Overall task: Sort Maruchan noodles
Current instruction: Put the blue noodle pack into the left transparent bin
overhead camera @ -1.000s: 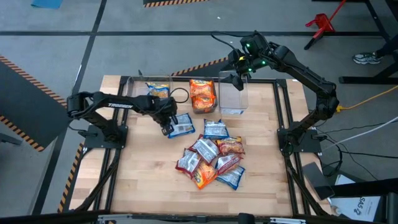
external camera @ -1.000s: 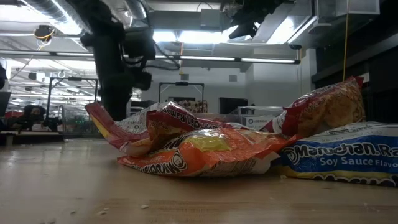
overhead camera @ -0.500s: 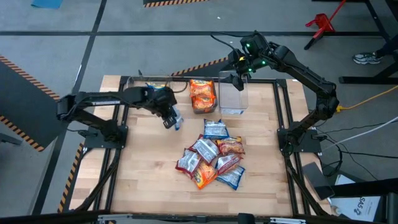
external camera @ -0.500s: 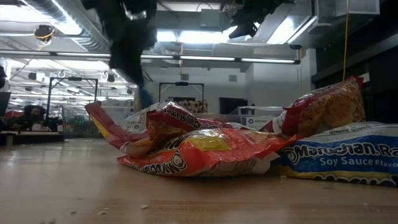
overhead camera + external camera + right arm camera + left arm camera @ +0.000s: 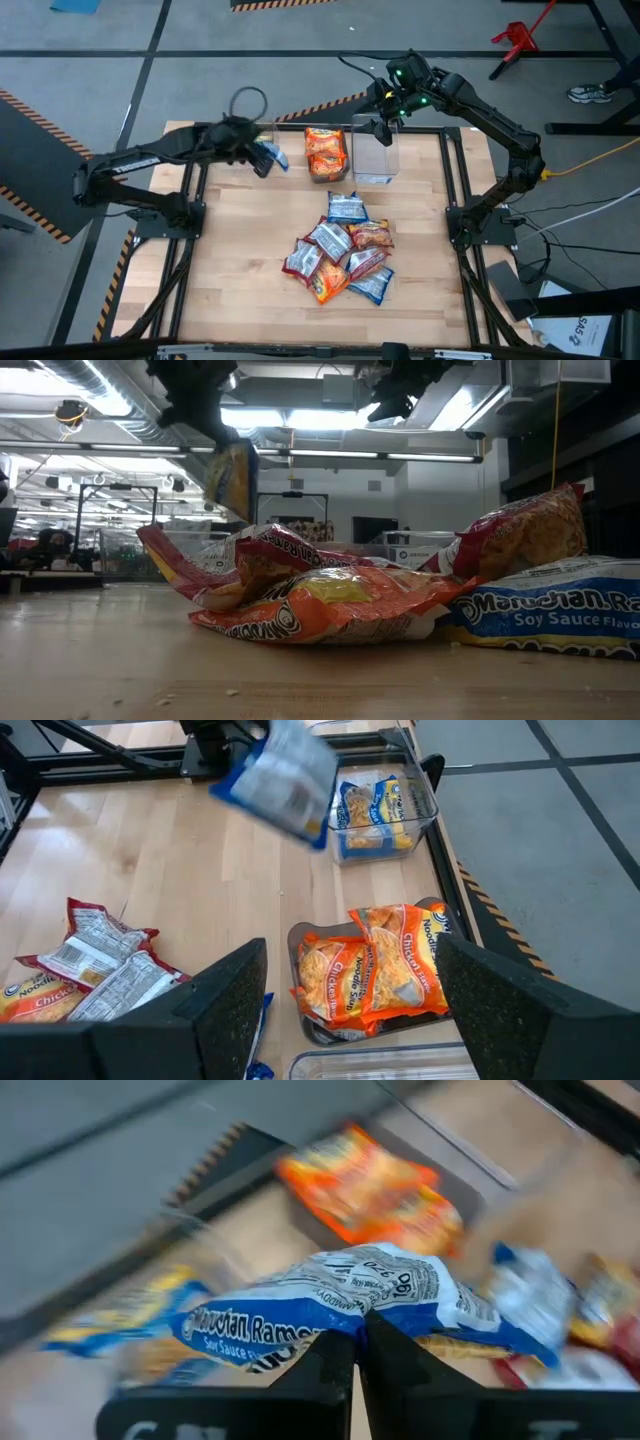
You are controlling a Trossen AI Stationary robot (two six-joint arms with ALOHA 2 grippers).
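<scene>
My left gripper (image 5: 260, 160) is shut on a blue-and-white Maruchan packet (image 5: 273, 157) and carries it in the air beside the clear bin of blue-and-yellow packets (image 5: 252, 143) at the table's far edge. The low view shows the packet (image 5: 232, 478) hanging high above the table. The pile of noodle packets (image 5: 340, 250), blue, orange and red-and-silver, lies in the table's middle. My right gripper (image 5: 350, 1010) is open and waits above the clear bin (image 5: 376, 160) on the far right side. My left gripper holds the blue packet by the middle of one long edge (image 5: 352, 1320), pinched between its two shut fingers (image 5: 330, 1365). The packet is lifted clear of the table and hangs tilted below the gripper (image 5: 195, 395).
Two clear bins and, between them, a dark grey one stand in a row along the far edge: one with blue-and-yellow packets (image 5: 380, 810), one with orange packets (image 5: 375, 970), one clear bin (image 5: 380, 1065) under my right gripper. Bare wood (image 5: 230, 270) lies left of and near the pile.
My left gripper took the blue packet off the table beside the pile, raised it and carried it toward the far edge, up to the bin of blue-and-yellow packets. The packet went from lying flat to hanging clear in the air. The pile stayed still.
</scene>
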